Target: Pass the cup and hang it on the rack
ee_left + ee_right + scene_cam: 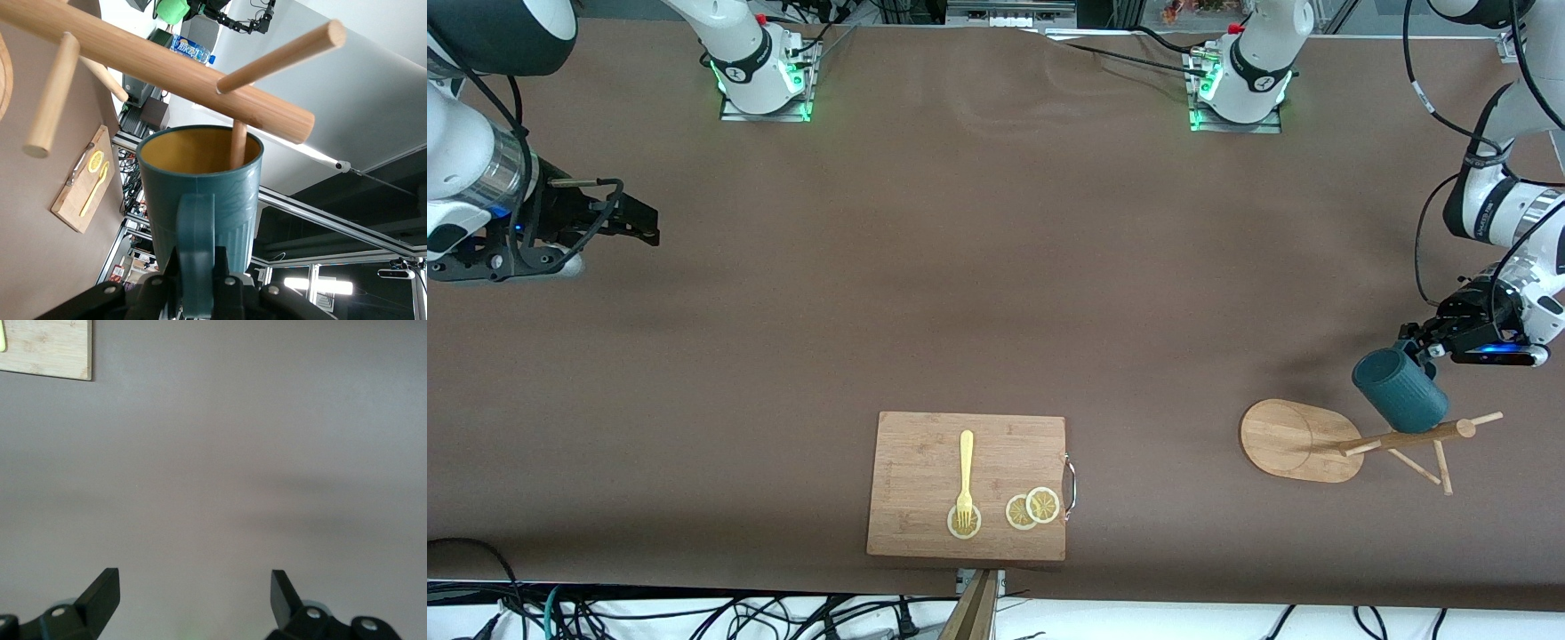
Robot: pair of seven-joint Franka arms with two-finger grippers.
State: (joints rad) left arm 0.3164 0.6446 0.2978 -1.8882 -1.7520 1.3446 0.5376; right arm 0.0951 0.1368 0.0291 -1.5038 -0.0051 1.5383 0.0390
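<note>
Left hand [197,293] pinching cup [1400,389] handle, peg seemingly inside; right hand [193,595] spread, waiting.

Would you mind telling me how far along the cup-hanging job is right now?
The pass looks done: the left hand is shut on the cup by its handle, and the right hand waits open over bare table. In hand: the cup is at the rack, with one peg poking into its mouth. Left: settling it on the peg and letting go.

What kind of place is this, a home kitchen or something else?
Most likely a robotics lab, not a kitchen: two arm bases are bolted to a brown-covered table, loose cables hang along its edge, and metal framing stands around it.
</note>
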